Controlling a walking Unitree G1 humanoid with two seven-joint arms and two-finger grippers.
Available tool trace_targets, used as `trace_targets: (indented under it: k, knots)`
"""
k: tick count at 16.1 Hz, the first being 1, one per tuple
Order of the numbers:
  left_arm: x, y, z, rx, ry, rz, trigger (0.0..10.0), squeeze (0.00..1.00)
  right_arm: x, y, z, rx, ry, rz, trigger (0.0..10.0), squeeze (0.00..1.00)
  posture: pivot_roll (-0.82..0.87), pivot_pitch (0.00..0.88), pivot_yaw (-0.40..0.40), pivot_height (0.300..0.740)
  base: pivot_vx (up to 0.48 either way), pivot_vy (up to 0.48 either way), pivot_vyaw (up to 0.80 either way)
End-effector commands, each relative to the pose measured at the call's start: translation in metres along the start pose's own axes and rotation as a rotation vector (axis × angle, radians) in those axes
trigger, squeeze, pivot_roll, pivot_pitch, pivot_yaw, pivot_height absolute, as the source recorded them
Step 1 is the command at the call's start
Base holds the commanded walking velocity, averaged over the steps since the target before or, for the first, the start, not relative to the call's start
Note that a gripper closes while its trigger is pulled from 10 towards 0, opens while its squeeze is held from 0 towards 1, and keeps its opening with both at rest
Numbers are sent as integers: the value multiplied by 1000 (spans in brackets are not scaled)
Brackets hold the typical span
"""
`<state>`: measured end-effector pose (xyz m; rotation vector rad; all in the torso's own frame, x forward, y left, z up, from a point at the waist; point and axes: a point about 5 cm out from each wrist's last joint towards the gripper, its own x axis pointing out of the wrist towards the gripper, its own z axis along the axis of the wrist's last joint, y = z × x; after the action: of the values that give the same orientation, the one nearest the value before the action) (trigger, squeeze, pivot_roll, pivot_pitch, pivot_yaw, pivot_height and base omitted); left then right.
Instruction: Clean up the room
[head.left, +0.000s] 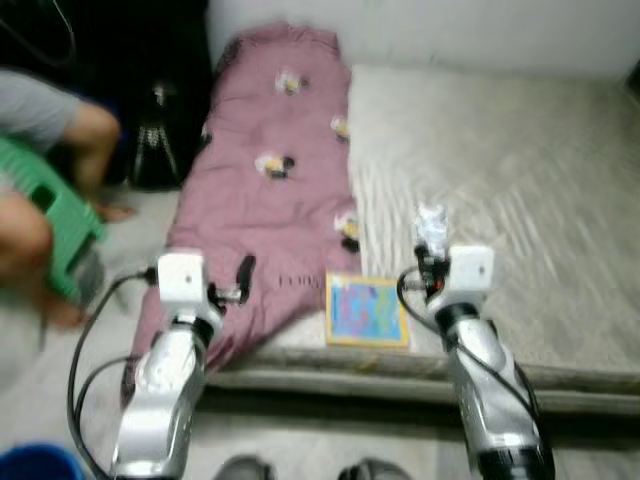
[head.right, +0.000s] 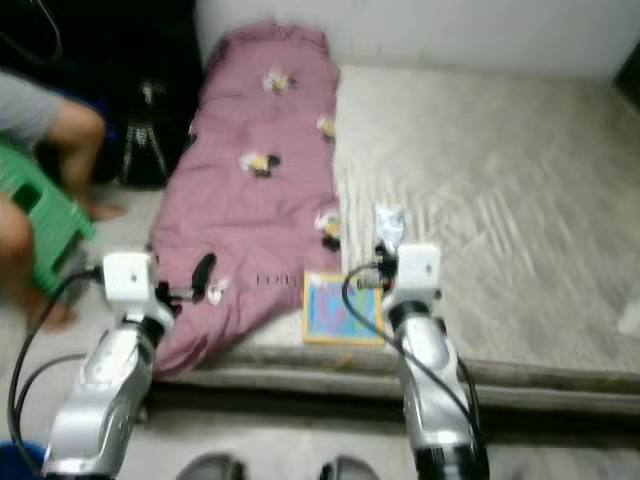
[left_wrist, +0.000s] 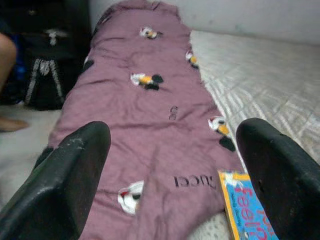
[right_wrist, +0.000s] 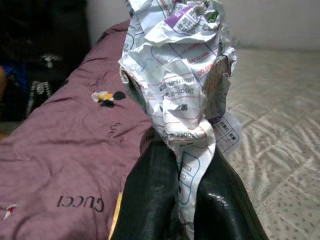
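My right gripper is shut on a crumpled printed paper wrapper, held above the near edge of the mattress. The paper sticks up between the black fingers. My left gripper is open and holds nothing, hovering over the mauve blanket. Its two black fingers stand wide apart in the left wrist view. A colourful book with a yellow border lies on the mattress edge between the two arms.
A person sits at the left on a green stool. A dark bag leans by the blanket's far left side. A blue container is at the lower left. The white wall runs behind the mattress.
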<state>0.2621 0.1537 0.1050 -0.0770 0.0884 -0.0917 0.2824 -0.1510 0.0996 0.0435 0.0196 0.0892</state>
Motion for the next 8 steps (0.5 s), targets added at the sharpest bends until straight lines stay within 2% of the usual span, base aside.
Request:
trace_targets:
  k: [1, 5, 6, 8]
  knots:
    - [-1, 7, 3, 13, -7, 20, 10000, 0, 2, 5, 6, 18, -26, 12, 10000, 0, -16, 67, -40, 740, 0, 480, 0]
    - [-1, 9, 14, 25, -44, 39, 10000, 0, 5, 8, 11, 0, -44, 39, 10000, 0, 5, 92, -39, 740, 0, 480, 0]
    - [-3, 9, 11, 23, -37, 47, 10000, 0, 6, 10, 12, 0, -46, 47, 10000, 0, 1, 92, -41, 740, 0, 0, 0]
    - [-3, 5, 8, 33, -41, 32, 10000, 0, 5, 12, 12, -11, -52, 62, 10000, 0, -8, 92, -41, 740, 0, 0, 703]
